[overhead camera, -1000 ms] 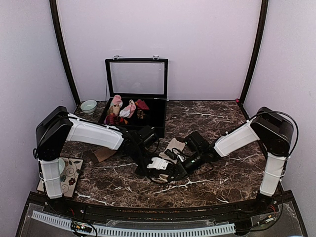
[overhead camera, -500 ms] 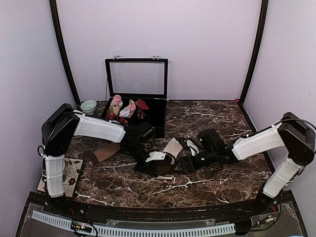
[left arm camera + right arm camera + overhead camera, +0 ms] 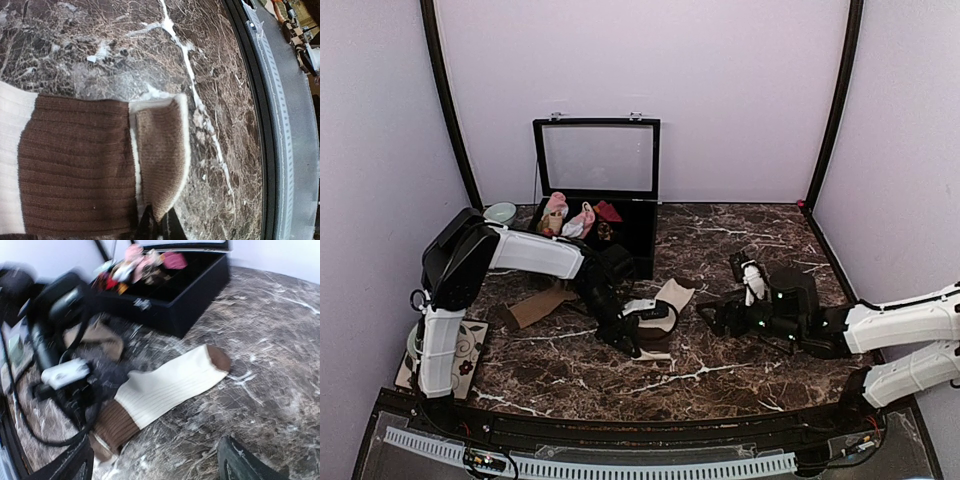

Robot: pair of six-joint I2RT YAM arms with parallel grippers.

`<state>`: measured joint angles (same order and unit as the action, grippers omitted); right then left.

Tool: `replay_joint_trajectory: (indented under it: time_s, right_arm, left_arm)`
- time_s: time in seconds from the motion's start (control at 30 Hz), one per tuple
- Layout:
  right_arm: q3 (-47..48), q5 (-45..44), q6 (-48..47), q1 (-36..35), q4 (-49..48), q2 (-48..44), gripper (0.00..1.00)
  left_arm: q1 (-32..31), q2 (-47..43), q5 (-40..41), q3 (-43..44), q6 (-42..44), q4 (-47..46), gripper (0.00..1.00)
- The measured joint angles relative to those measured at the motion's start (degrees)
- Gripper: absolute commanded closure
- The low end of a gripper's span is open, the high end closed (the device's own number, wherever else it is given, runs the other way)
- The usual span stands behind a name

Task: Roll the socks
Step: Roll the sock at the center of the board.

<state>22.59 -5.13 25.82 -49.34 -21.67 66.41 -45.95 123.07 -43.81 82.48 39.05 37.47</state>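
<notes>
— Top external view: we have our left gripper (image 3: 638, 338) clamped on the brown cuff (image 3: 75, 160) of the cream sock (image 3: 670, 297), at the sock's near end.
— And our right gripper (image 3: 712, 316)?
— Jaws spread, holding nothing. It sits near the sock, to its right, and does not touch it.
— Which way does the sock run?
— From the cuff at our left fingertips, away and rightward to the brown toe (image 3: 218, 357). The tan sock (image 3: 535, 306) lies flat, well off to the left.
— Then we judge the roll should travel along that line, cuff toward toe. Our left arm has the starting end, and our right is nearer the toe.
</notes>
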Motion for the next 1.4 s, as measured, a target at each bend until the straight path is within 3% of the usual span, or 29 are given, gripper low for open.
replay_joint_trajectory:
  time_s: [0.17, 0.37, 0.8, 1.1, 1.33, 1.4]
  right_arm:
    - [-0.24, -1.79, -14.64, -10.03, -1.86, 3.65, 0.21]
    - [-0.87, -2.86, -27.89, -18.67, -2.97, 8.81, 0.37]
    - [7.39, 4.92, -40.52, -17.4, -2.78, 20.85, 0.71]
    - [13.66, 12.04, -44.09, -13.27, -2.51, 28.5, 0.78]
    - [13.94, 14.49, -43.67, -11.54, -2.62, 31.8, 0.91]
    - [13.94, 14.64, -43.06, -10.86, -3.13, 32.33, 1.0]
  left_arm:
    - [0.44, 4.07, -3.65, 4.59, -2.91, 4.17, 1.0]
    - [1.44, 6.08, -7.93, 5.38, -6.21, 5.9, 1.0]
    - [2.21, 6.84, -9.7, 4.96, -7.91, 6.82, 1.0]
    - [2.21, 6.56, -9.01, 4.79, -7.85, 6.82, 0.99]
    - [2.21, 6.45, -8.85, 4.72, -7.72, 6.82, 0.94]
    - [2.21, 6.27, -8.81, 4.46, -7.61, 6.8, 0.93]
